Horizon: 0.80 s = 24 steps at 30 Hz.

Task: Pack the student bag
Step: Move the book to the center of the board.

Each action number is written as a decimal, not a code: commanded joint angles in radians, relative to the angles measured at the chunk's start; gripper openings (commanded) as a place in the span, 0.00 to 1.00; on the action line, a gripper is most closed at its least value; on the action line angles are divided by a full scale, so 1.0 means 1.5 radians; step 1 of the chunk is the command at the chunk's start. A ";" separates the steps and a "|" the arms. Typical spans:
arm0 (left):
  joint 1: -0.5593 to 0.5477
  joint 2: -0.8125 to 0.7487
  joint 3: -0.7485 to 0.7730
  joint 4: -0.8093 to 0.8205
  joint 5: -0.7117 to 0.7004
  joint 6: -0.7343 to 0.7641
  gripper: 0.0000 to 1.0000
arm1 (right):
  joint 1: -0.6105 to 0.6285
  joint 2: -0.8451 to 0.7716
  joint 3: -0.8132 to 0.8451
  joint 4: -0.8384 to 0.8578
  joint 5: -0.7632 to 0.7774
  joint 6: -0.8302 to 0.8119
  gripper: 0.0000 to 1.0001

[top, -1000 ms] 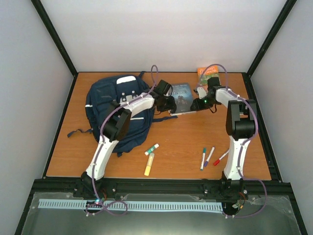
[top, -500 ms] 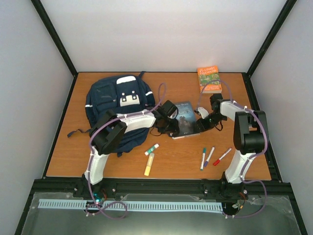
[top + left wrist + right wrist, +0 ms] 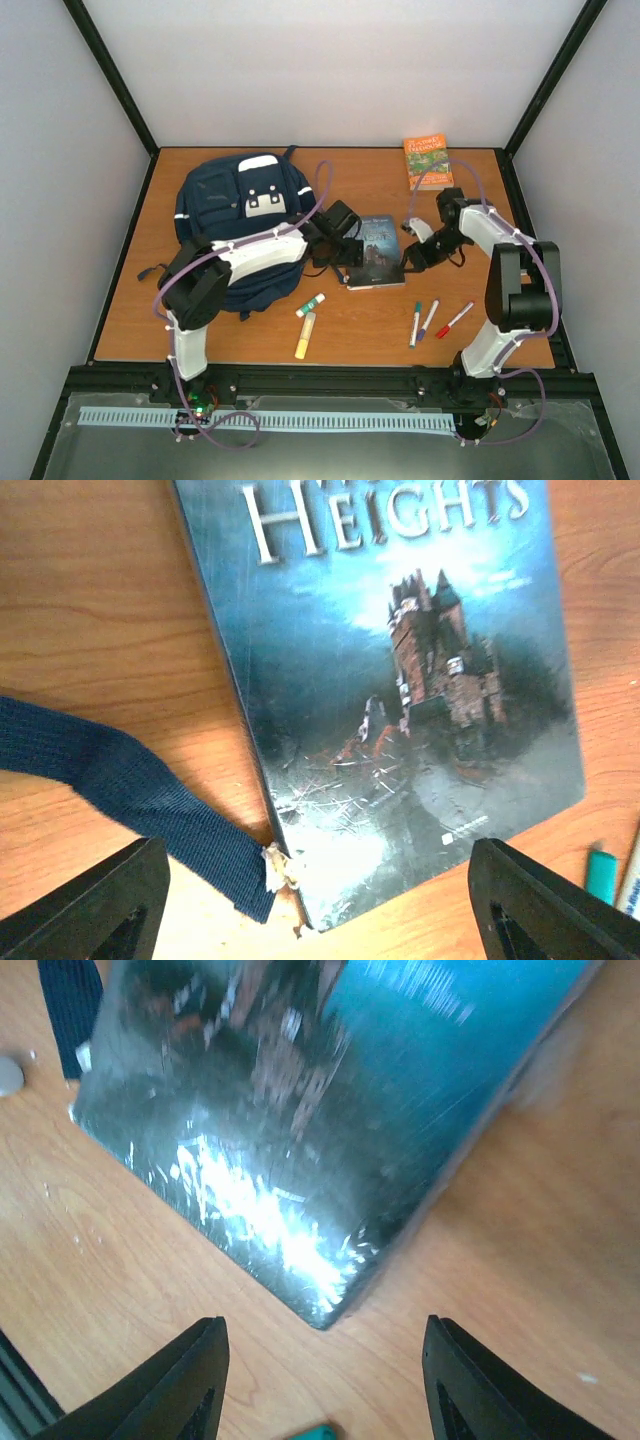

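At the middle of the wooden surface (image 3: 360,330), a dark blue hardback book (image 3: 378,250) with a castle on its cover is lying flat, and I am hovering over it with both arms. My left end effector (image 3: 320,920) is standing wide open above the book's near corner, gripping nothing. My right end effector (image 3: 330,1380) is also open and empty, its fingers straddling another corner without touching it. The student bag (image 3: 225,210) is lying front side up at the far left of the surface, just beside the book; I cannot tell whether its main compartment is unzipped. A frayed bag strap (image 3: 130,780) is touching the book's corner. I am judging the risks: the book is lying flush, so fingers may be skidding off its glossy cover, and closing there could be pinching the strap and dragging the bag along.
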 commanded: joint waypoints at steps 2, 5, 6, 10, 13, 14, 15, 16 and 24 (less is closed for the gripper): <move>0.030 -0.037 0.044 -0.036 -0.028 0.053 0.85 | -0.009 -0.039 0.080 -0.017 0.036 0.012 0.55; 0.051 -0.024 0.065 -0.019 0.002 0.073 0.86 | -0.008 -0.039 0.103 0.016 0.016 0.051 0.54; 0.057 -0.020 0.066 -0.007 0.017 0.078 0.87 | -0.008 -0.035 0.109 0.028 0.005 0.065 0.54; 0.080 -0.004 0.053 0.052 0.075 0.084 0.94 | -0.007 -0.007 0.134 0.072 -0.039 0.125 0.51; 0.086 0.014 0.061 0.075 0.066 0.077 0.96 | -0.004 0.013 0.138 0.115 -0.043 0.158 0.47; 0.088 0.023 0.066 0.076 0.061 0.074 0.96 | -0.002 0.023 0.140 0.123 -0.036 0.164 0.46; 0.089 0.029 0.068 0.079 0.062 0.069 0.96 | 0.001 0.034 0.142 0.128 -0.027 0.169 0.45; 0.090 0.034 0.066 0.087 0.067 0.063 0.96 | 0.003 0.048 0.146 0.131 -0.020 0.172 0.45; 0.093 0.077 0.061 0.137 0.082 0.013 0.94 | 0.018 0.123 0.128 0.158 0.037 0.185 0.46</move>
